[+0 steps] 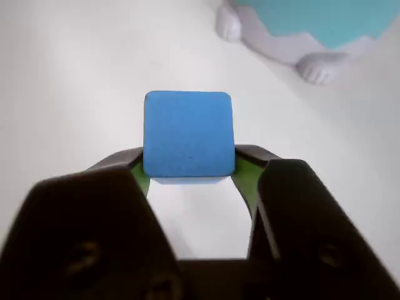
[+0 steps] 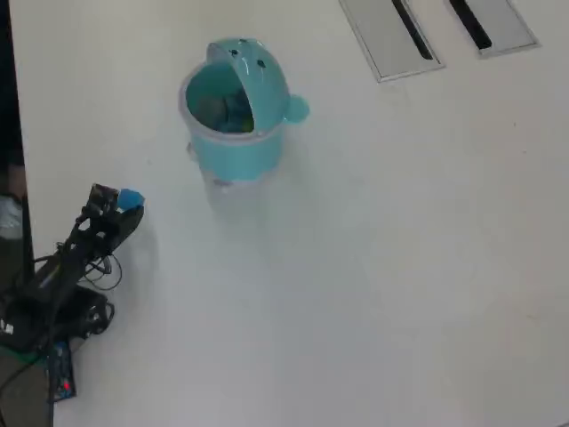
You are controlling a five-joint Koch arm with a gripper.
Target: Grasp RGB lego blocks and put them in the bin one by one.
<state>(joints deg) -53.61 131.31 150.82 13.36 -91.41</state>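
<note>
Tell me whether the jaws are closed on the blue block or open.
Shut on it. In the wrist view the blue block sits between the gripper jaws, with a green pad pressed against each side.

One blue lego block (image 1: pixel 187 135), one teal bin (image 2: pixel 233 149) with one side knob (image 2: pixel 297 109) and some indistinct things inside it, one arm with one gripper (image 1: pixel 187 172), two grey slotted panels (image 2: pixel 389 34) at the bench's (image 2: pixel 400 267) top edge in the overhead view.
</note>
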